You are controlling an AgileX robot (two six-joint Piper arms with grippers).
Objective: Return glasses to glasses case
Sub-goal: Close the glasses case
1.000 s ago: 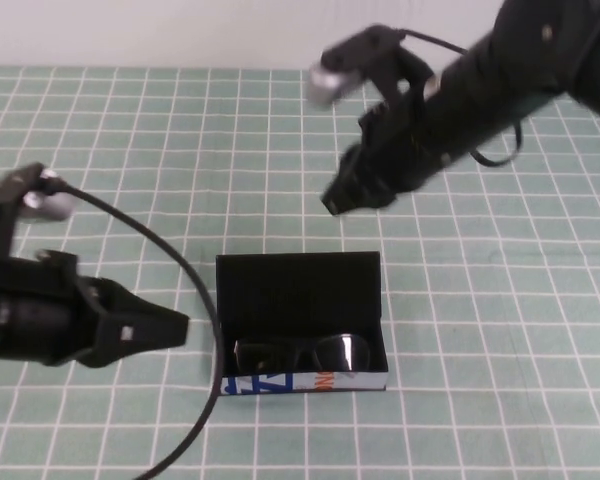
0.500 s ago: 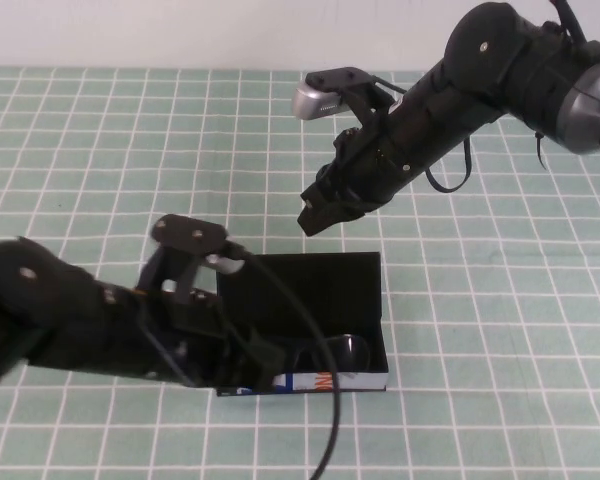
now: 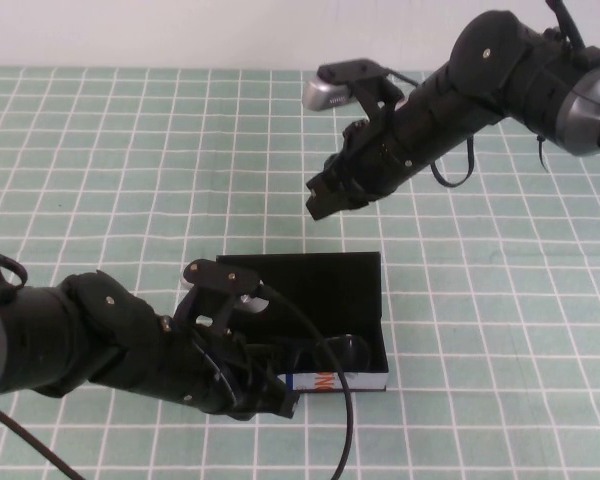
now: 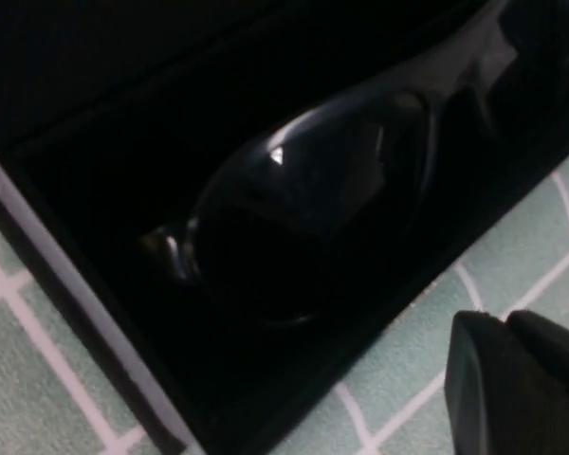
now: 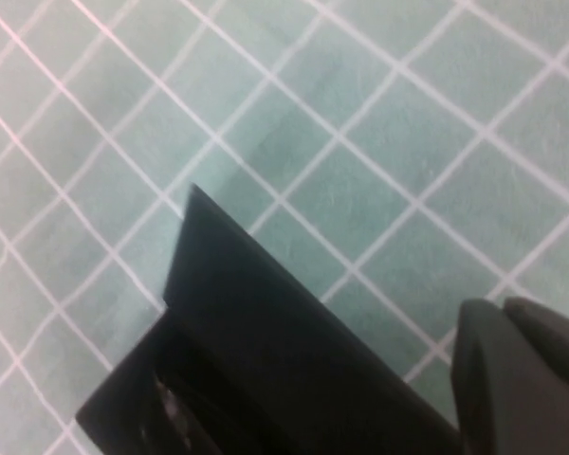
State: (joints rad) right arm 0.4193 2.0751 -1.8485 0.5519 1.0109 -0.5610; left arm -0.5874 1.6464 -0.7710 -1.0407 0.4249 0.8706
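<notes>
Left wrist view is showing the glasses (image 4: 313, 180) lying folded inside the glasses case (image 4: 76, 313), which is sitting open on the green grid mat (image 3: 100, 150) with its lid raised. The left gripper (image 3: 270, 395) is hovering low over the case's front left corner, fingers pressed together. The right gripper (image 3: 325, 200) is hanging above the mat behind the lid, fingers together, holding nothing.

Glasses (image 4: 313, 199) folded, lying inside open black glasses case (image 3: 310, 285).

Green gridded mat (image 3: 130, 150), perhaps pale wall (image 3: 180, 30)
</notes>
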